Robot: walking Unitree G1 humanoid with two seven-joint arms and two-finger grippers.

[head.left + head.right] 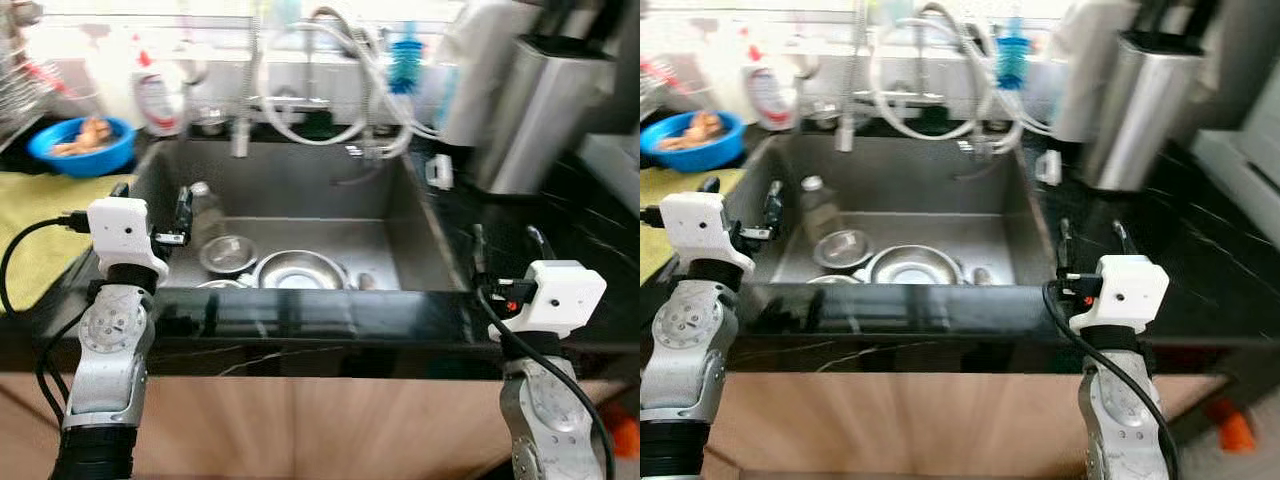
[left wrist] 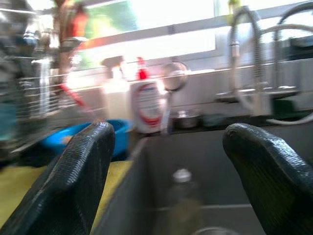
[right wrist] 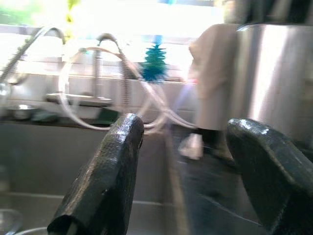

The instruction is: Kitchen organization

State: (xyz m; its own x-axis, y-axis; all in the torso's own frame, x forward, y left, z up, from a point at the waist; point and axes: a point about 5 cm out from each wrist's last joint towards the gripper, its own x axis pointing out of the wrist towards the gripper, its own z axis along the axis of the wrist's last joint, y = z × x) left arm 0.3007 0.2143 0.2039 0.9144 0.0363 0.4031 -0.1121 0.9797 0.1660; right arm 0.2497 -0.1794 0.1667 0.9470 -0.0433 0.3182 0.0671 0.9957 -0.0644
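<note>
At desk front edge: glossy black stone desk (image 1: 330, 330) over light wood cabinet fronts (image 1: 300, 420); both silver arms raised above the edge.
Left gripper (image 1: 152, 212): over the near left corner of the sink; fingers spread apart, nothing between them. Left wrist view shows both black fingers (image 2: 73, 181) wide apart, framing the sink.
Right gripper (image 1: 508, 250): over the black desk just right of the sink; fingers spread apart, nothing held. Right wrist view shows its fingers (image 3: 105, 181) apart, pointing toward the faucet hoses.
Sink: grey rectangular stainless steel sink (image 1: 290, 185) set into the desk, between the two grippers.
Sink contents: round stainless steel bowl (image 1: 298, 270) on the sink floor near the front wall; smaller round metal strainer (image 1: 227, 253) just beside it on the left; clear glass bottle with silver cap (image 1: 205, 212) near the left wall, close to the left gripper.
Left of sink: yellow-green mat (image 1: 40, 225) on the desk; blue round plastic bowl (image 1: 82, 143) behind it.
Behind sink: white spray bottle with red label (image 1: 160, 95); chrome faucet with looped white hoses (image 1: 330, 90); blue bottle brush (image 1: 404, 62).
Far right: tall brushed steel canister (image 1: 535, 115) on the desk.
</note>
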